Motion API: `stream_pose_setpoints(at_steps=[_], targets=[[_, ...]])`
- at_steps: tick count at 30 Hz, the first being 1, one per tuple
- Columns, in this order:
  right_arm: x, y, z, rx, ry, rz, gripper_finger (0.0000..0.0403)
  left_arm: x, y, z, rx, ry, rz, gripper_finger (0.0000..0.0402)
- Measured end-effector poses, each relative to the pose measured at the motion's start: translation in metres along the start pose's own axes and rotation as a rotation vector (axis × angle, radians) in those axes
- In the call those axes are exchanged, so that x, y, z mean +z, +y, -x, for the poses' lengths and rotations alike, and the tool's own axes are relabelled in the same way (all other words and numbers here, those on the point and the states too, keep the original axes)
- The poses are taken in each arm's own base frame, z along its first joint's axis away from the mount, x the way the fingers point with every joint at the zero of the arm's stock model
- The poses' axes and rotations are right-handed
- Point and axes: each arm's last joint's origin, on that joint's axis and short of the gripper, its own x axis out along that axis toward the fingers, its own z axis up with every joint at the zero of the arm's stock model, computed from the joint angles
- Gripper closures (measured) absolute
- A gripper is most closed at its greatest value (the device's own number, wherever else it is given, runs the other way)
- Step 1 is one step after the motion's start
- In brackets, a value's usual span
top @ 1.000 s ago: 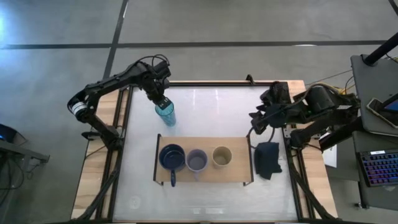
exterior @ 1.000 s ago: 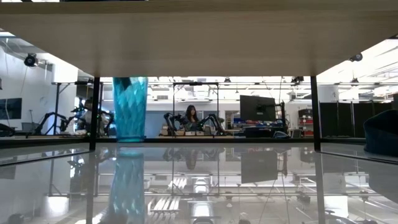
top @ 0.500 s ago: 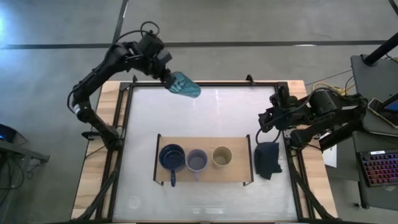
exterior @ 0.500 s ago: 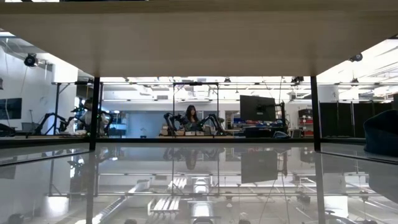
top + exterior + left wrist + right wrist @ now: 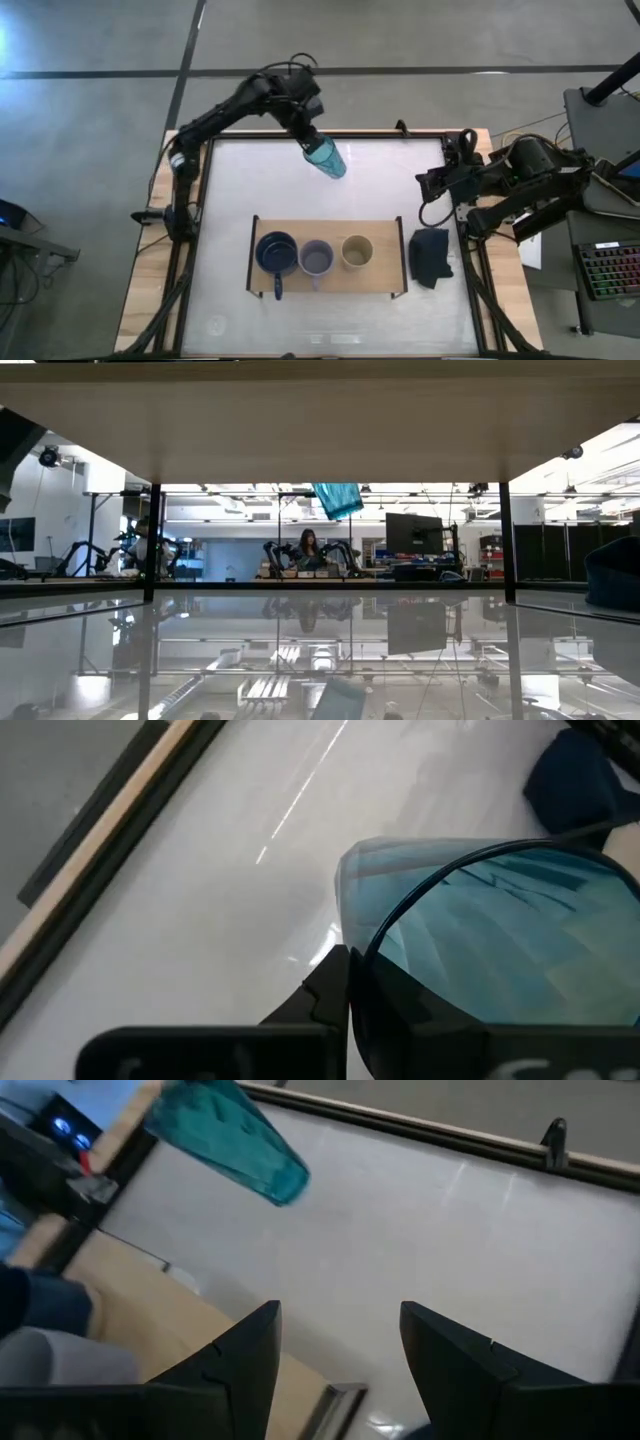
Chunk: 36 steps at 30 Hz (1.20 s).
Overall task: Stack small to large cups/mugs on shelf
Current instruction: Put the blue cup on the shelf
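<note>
Above the white table, the left hand grips the tilted translucent teal tumbler; the light-wood shelf's free right end lies beyond. The right hand waits open.

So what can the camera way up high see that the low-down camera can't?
Only the high view shows the three cups on the shelf: the navy mug, the grey mug and the tan cup, plus the left gripper holding the tumbler and the right gripper waiting at the table's right edge.

Only the low view shows the room behind, with a person far off.

Both show the teal tumbler tilted in the air.
</note>
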Motion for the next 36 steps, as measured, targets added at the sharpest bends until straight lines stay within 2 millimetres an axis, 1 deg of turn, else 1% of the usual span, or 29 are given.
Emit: stream_pose_setpoints(at_steps=[3, 5, 10, 12, 17, 20, 22, 25, 29, 32, 36], targets=[[0.003, 0.005, -0.002, 0.022, -0.025, -0.052, 0.0204, 0.008, -0.001, -0.011, 0.021, 0.014, -0.042, 0.0401], [0.006, 0.013, -0.008, 0.043, -0.043, -0.064, 0.0204, 0.011, 0.000, -0.022, 0.033, 0.028, -0.071, 0.0401], [0.014, 0.038, -0.031, 0.045, -0.082, -0.061, 0.0204, 0.010, 0.006, -0.055, 0.048, 0.153, -0.120, 0.0401], [0.019, 0.047, -0.040, 0.034, -0.099, -0.078, 0.0204, 0.010, 0.008, -0.066, 0.051, 0.176, -0.128, 0.0401], [0.034, 0.063, -0.062, -0.007, -0.112, -0.117, 0.0204, 0.018, 0.007, -0.072, 0.046, 0.105, -0.158, 0.0402], [0.044, 0.070, -0.075, -0.011, -0.062, -0.094, 0.0204, 0.020, 0.008, -0.085, 0.045, 0.120, -0.177, 0.0402], [0.054, 0.072, -0.078, 0.004, -0.032, -0.067, 0.0204, 0.020, 0.009, -0.095, 0.046, 0.138, -0.174, 0.0402], [0.070, 0.072, -0.076, 0.018, -0.047, -0.028, 0.0204, 0.020, 0.011, -0.106, 0.039, 0.163, -0.169, 0.0402], [0.090, 0.064, -0.061, 0.029, -0.101, 0.004, 0.0204, 0.020, 0.012, -0.119, 0.038, 0.180, -0.142, 0.0402], [0.098, 0.051, -0.050, 0.007, -0.113, 0.005, 0.0204, 0.021, 0.012, -0.123, 0.024, 0.176, -0.142, 0.0402], [0.101, 0.034, -0.038, -0.060, -0.085, 0.007, 0.0204, 0.020, 0.012, -0.130, 0.004, 0.195, -0.134, 0.0402]])
